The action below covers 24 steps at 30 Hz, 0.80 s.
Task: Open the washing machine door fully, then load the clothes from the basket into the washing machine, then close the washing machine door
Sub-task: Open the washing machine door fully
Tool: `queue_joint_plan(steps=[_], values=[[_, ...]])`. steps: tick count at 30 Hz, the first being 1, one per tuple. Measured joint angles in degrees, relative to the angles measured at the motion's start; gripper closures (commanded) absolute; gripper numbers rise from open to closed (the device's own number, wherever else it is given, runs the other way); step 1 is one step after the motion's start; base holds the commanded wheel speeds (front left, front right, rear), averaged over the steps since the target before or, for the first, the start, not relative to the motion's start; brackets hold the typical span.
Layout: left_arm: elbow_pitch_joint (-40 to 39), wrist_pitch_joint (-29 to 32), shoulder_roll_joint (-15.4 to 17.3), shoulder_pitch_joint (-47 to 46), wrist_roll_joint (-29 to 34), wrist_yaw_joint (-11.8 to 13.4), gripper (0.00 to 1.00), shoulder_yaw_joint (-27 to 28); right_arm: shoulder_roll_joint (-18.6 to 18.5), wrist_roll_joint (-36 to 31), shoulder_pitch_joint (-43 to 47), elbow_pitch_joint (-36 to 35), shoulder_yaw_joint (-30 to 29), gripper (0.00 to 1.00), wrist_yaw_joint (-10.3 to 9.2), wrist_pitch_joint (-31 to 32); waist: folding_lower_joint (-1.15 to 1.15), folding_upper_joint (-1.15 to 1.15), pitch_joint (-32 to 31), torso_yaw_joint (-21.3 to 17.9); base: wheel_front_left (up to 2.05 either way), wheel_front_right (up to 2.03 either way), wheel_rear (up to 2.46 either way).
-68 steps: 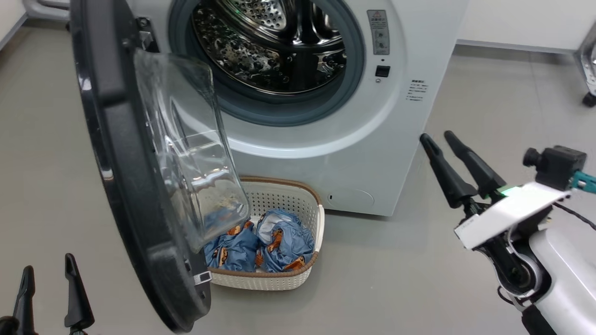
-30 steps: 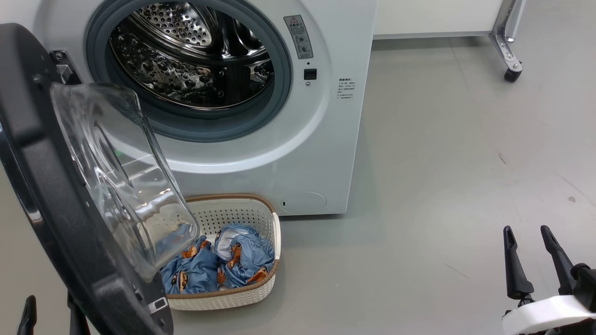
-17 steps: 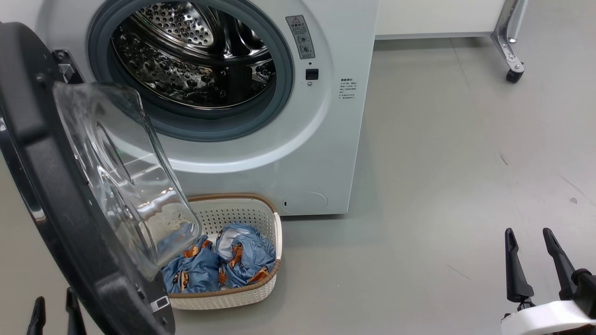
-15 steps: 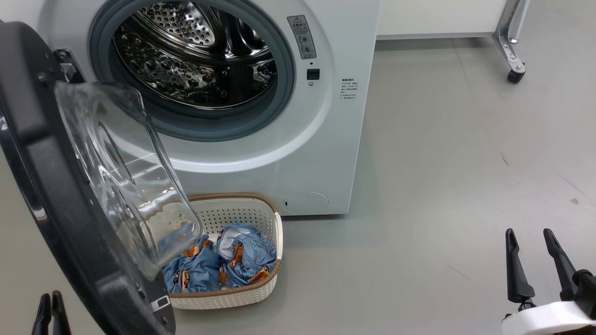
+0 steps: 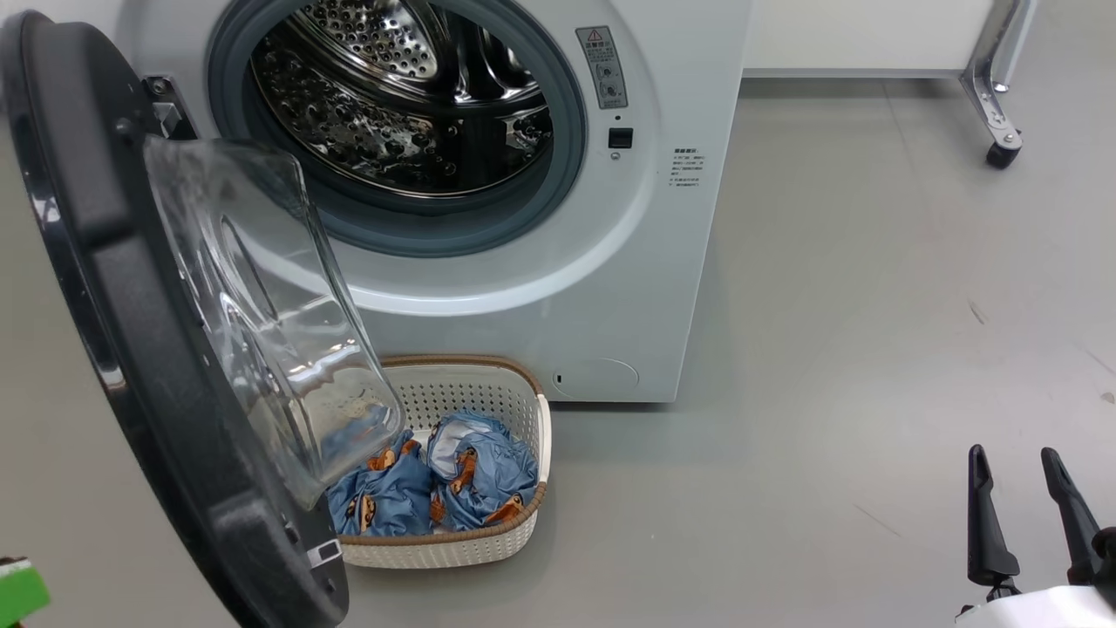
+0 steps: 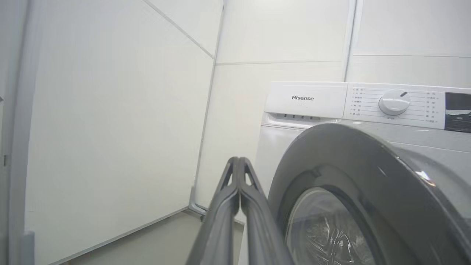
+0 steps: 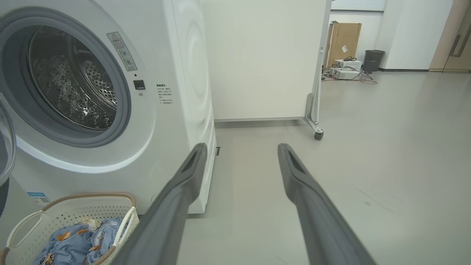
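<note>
Progress: my left pincer [image 6: 238, 162] is pinched shut on nothing beside the washing machine door [image 6: 349, 154]; my right pincer [image 5: 1011, 453] gapes empty, right of the washing machine [image 5: 610, 288]; door swung wide; the clothes [image 5: 475, 475] lie in the basket [image 5: 523, 541] at its foot; loading and closing remain.

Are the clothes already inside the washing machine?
No, the clothes lie in the basket on the floor, in front of the washing machine.
</note>
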Motion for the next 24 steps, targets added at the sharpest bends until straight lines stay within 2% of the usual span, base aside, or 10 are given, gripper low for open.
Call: queue_joint_plan(steps=[2,3,4,6,8,10,13,16,21,24], values=[[-5.63,-0.16,-0.03,-0.71,1.94,-0.36,1.0,-0.19,0.48,-0.31,0.43,0.0,-0.21,0.0,0.38,0.0,0.0,0.0,-0.09,0.65,0.0,0.0,0.0],[-5.63,-0.16,-0.03,-0.71,1.94,-0.36,1.0,-0.19,0.48,-0.31,0.43,0.0,-0.21,0.0,0.38,0.0,0.0,0.0,-0.09,0.65,0.0,0.0,0.0],[-11.06,-0.24,-0.01,-1.83,3.09,-1.38,1.0,-1.63,0.73,-0.49,0.7,-0.01,-0.62,0.0,0.71,0.0,0.0,0.0,-0.2,1.28,0.0,0.0,0.0],[-16.07,-0.25,0.02,-3.21,3.82,-2.42,1.0,-4.38,0.8,-0.77,0.71,-0.07,-1.23,0.0,1.12,0.0,0.0,0.0,-0.33,1.9,0.0,0.0,0.0],[-20.04,-0.38,0.14,-3.99,3.9,-3.75,1.0,-8.6,1.03,-0.86,0.77,-0.12,-1.64,0.0,1.25,0.0,0.0,0.0,-0.5,2.49,0.0,0.0,0.0],[-21.63,-0.43,0.2,-4.01,2.8,-5.17,1.0,-15.26,1.46,-0.96,1.02,-0.12,-1.88,0.0,1.7,0.0,0.0,0.0,-0.65,3.07,0.0,0.0,0.0],[-20.3,3.5,0.22,-2.69,-0.35,-5.89,1.0,-25.75,2.36,-1.45,1.65,-0.04,-1.6,0.0,2.23,0.0,0.0,0.0,-0.82,3.87,0.0,0.0,0.0],[-15.45,8.98,0.4,1.58,-2.12,-5.88,1.0,-31.53,2.69,-1.96,1.68,0.15,-1.15,0.0,2.83,0.0,0.0,0.0,-0.91,4.05,0.0,0.0,0.0],[-10.77,14.81,0.62,6.4,-4.03,-5.81,1.0,-36.3,3.1,-2.45,1.69,0.46,-1.31,0.0,3.36,0.0,0.0,0.0,-0.9,3.86,0.0,0.0,0.0],[-8.59,17.52,0.73,8.21,-5.06,-5.27,1.0,-36.93,3.59,-2.87,1.69,0.81,-1.27,0.0,3.74,0.0,0.0,0.0,-0.72,3.47,0.0,0.0,0.0]])
